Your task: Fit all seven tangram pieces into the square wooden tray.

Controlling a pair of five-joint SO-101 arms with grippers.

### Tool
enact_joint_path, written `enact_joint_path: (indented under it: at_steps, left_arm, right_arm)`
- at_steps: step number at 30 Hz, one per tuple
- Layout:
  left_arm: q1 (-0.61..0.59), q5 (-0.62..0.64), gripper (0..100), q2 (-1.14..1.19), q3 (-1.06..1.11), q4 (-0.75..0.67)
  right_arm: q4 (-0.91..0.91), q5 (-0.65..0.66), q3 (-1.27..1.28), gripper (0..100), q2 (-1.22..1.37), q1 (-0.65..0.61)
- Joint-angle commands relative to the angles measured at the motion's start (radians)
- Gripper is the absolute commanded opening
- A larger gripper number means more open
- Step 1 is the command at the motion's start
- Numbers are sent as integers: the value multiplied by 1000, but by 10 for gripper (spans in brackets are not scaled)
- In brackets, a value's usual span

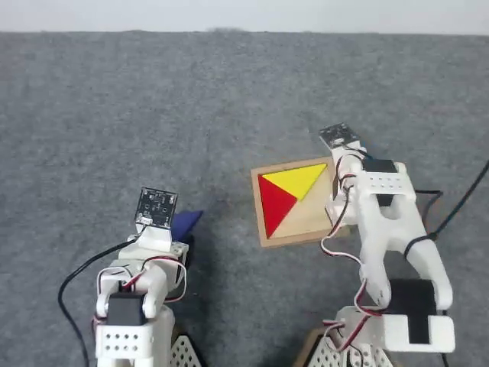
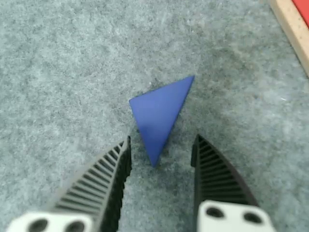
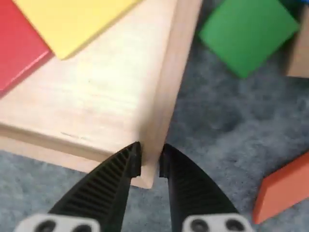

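The square wooden tray (image 1: 306, 226) lies right of centre with a yellow triangle (image 1: 296, 180) and a red triangle (image 1: 275, 202) in it. A blue triangle (image 2: 159, 113) lies flat on the grey mat, left of the tray. My left gripper (image 2: 161, 153) hangs open just above it, a finger (image 2: 116, 166) on each side of its near tip. My right gripper (image 3: 149, 157) is shut on the tray's rim (image 3: 166, 87) near a corner, one finger inside the wall and one outside. The yellow triangle (image 3: 72, 19) and the red triangle (image 3: 17, 48) lie in the tray beyond that gripper.
Just outside the tray, by my right gripper, lie a green square (image 3: 248, 31) and an orange piece (image 3: 282, 193), with a wooden-coloured piece (image 3: 298, 48) at the frame's edge. The right arm (image 1: 382, 199) hides that area from above. Open grey mat (image 1: 153, 99) spreads behind both arms.
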Motion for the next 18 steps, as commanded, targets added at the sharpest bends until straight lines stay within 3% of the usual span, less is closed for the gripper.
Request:
enact_joint_path:
  at_steps: [1,6,10,18]
  left_arm:
    - [5,11,200,-18,-10,2]
    - [5,11,200,-18,-10,2]
    - [5,11,200,-18,-10,2]
    - [5,11,200,-18,-10,2]
  right_arm:
    - [22,21,-38,78,-13,-62]
    - [85,15,-31,202,-22,-154]
    - [125,15,-40,228,-24,-165]
    - [193,-68,-345,226,-12,53]
